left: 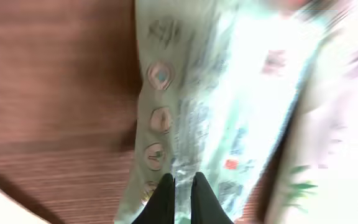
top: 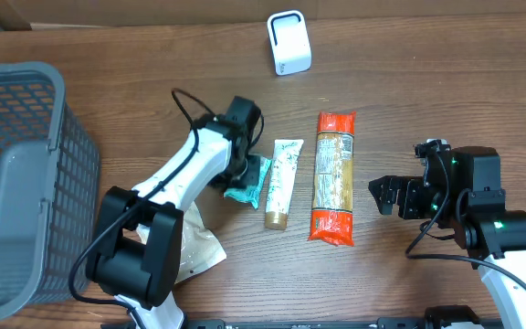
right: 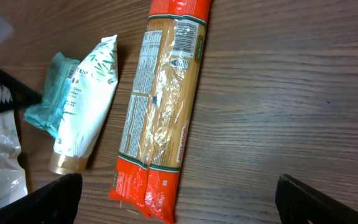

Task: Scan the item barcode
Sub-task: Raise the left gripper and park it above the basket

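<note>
Left gripper [left: 182, 198]: jaws closed, tips together, right above the teal packet [left: 216, 106]; whether they pinch it cannot be told
Teal packet: flat on the wooden table [top: 427, 82]; touching the cream tube [top: 282, 183] on its right; well apart from the barcode scanner [top: 289, 42]
Cream tube: gold cap toward the robot; just beside 1 spaghetti pack [top: 334, 178], lying parallel to it
Right gripper [right: 178, 186]: 2 fingers spread wide, nothing between them; right of the spaghetti pack
Barcode scanner: white, upright, near the far table edge
Basket [top: 16, 71]: grey mesh; far left
White bag [top: 194, 247]: crumpled; beside the left arm's base
</note>
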Robot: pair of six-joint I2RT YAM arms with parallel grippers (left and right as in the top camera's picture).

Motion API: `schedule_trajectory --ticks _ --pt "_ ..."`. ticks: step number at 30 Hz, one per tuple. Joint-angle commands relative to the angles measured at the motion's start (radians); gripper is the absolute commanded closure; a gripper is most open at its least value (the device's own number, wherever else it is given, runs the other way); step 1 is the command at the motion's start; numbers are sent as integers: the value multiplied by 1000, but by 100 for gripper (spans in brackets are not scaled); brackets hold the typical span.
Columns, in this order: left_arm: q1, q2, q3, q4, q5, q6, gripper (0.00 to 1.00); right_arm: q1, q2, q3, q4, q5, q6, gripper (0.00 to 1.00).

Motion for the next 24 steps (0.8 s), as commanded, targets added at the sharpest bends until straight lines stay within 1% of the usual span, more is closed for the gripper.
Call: schedule_trajectory --ticks 1,4,10,16,19,24 --pt "0 -53 120 -10 -24 -6 96 2 -1 27 5 -5 3 0" --pt "0 -53 157 4 -23 -6 96 2 -1 27 5 -5 3 0" --pt "0 -37 126 36 -21 -6 96 2 -1 27 5 -5 4 0" --pt "0 -24 -13 144 -29 -6 96 2 -1 27 5 -5 4 0" --pt "1 -24 -94 202 -59 -6 96 2 -1 27 5 -5 4 0" --pt "1 -24 -163 263 -73 -6 96 2 -1 27 5 -5 3 0"
